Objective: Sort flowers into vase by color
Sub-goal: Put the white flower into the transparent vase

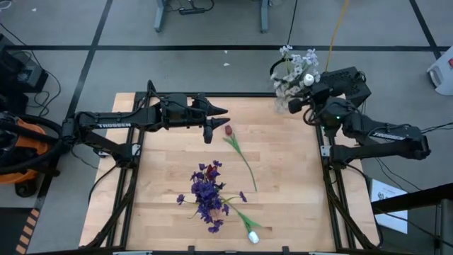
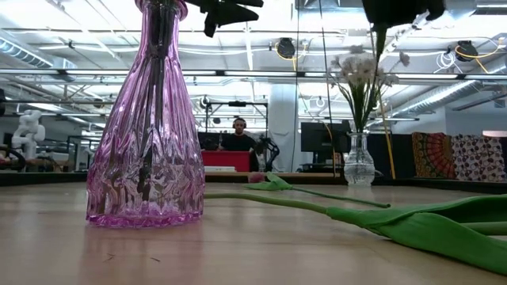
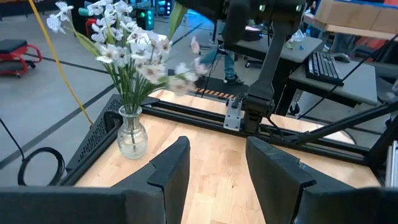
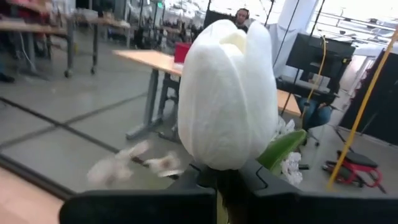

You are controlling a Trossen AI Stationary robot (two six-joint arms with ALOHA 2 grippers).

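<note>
My right gripper (image 1: 305, 86) hovers beyond the table's far right corner, shut on a white tulip (image 4: 227, 93), beside the clear vase of white blossom sprays (image 3: 132, 134). My left gripper (image 3: 217, 168) is open and raised over the far middle of the table, near a dark red tulip (image 1: 228, 130) lying flat on the wood. The purple vase (image 2: 146, 119) stands at near centre and holds purple blossoms (image 1: 207, 191). Another white tulip (image 1: 253, 237) lies by the near edge. My right gripper pinches the white tulip between its two fingers right under the bud (image 4: 225, 177). The bud stands out past the fingertips. The tulip is lifted clear, and a green stretch of stem or leaf (image 2: 379, 41) hangs below the gripper above the clear vase.
The red tulip's long stem (image 1: 244, 163) runs from the far middle toward table centre. The lying white tulip's green leaves (image 2: 428, 229) spread across the near right. Bare wood shows on the table's left and right sides. A person sits at a desk far behind.
</note>
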